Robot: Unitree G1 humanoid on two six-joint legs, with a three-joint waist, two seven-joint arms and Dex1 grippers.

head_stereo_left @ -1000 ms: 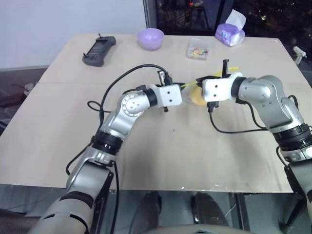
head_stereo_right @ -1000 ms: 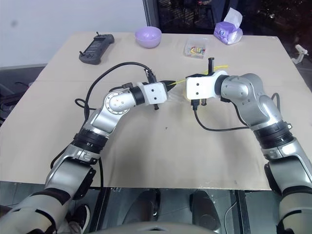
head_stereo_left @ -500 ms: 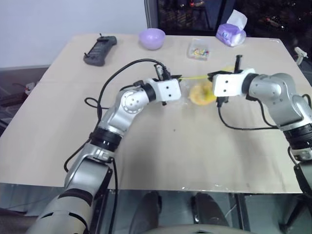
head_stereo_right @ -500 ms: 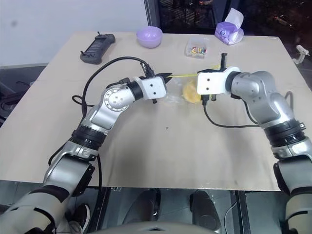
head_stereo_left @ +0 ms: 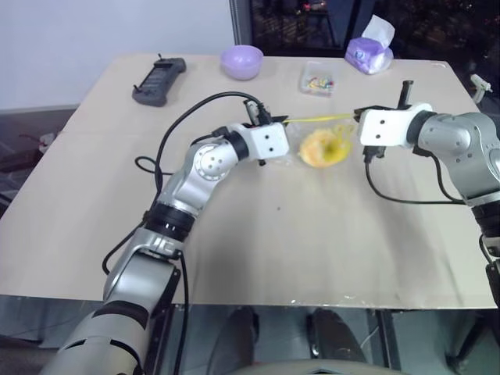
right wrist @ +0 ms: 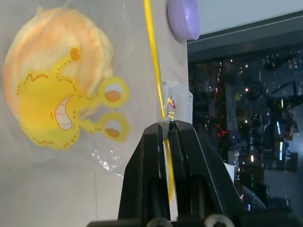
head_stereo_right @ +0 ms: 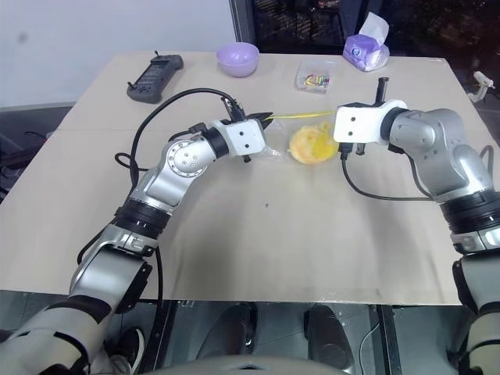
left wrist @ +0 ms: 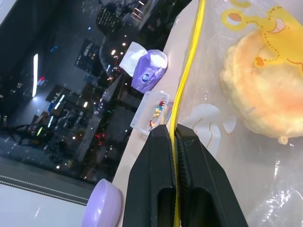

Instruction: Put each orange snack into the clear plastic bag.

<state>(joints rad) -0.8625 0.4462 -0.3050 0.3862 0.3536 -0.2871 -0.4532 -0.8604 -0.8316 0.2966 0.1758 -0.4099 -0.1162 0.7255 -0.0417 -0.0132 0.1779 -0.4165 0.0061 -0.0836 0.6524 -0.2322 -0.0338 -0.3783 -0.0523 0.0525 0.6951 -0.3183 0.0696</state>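
Both grippers are pinched shut on the yellow strip of the clear plastic bag point(head_stereo_left: 316, 141): the left gripper point(left wrist: 174, 142) holds one end, the right gripper point(right wrist: 166, 130) holds the other end, and the strip runs straight between them above the table point(head_stereo_left: 258, 234). Under the strip the bag hangs down between the two grippers. One orange snack point(head_stereo_right: 310, 144) sits inside the bag, seen through a yellow cartoon print on the plastic. Farther back on the table are a small clear box point(head_stereo_left: 317, 78) with colourful bits, a purple bowl point(head_stereo_left: 241, 61), a black remote point(head_stereo_left: 158, 80) and a purple tissue pack point(head_stereo_left: 369, 53).
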